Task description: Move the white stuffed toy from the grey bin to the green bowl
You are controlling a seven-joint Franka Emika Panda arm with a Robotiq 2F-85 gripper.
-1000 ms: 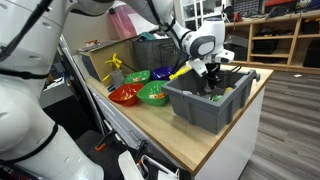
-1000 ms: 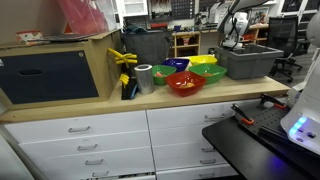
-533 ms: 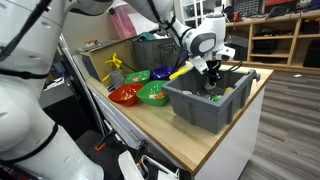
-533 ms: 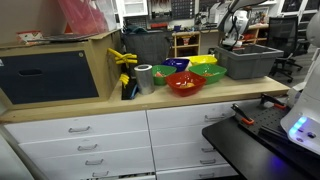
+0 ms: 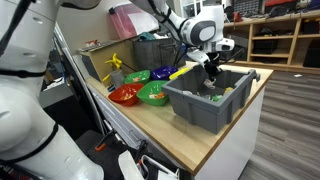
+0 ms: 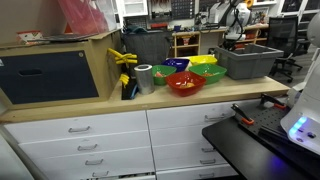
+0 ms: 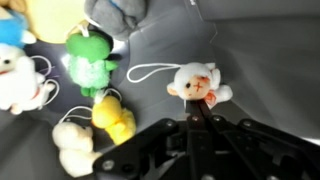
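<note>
Claw is narrowed to a pinch, seemingly gripping the lower edge of the white stuffed toy, inside the grey bin. Best to lift straight up until the toy and its cord loop clear the rim, keeping off the green toy on the left. Then swing left to the green bowl on the tabletop.

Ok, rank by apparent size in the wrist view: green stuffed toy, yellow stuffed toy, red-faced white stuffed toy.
Largest: green stuffed toy and red-faced white stuffed toy, alike, unranked.
Smallest: yellow stuffed toy.
</note>
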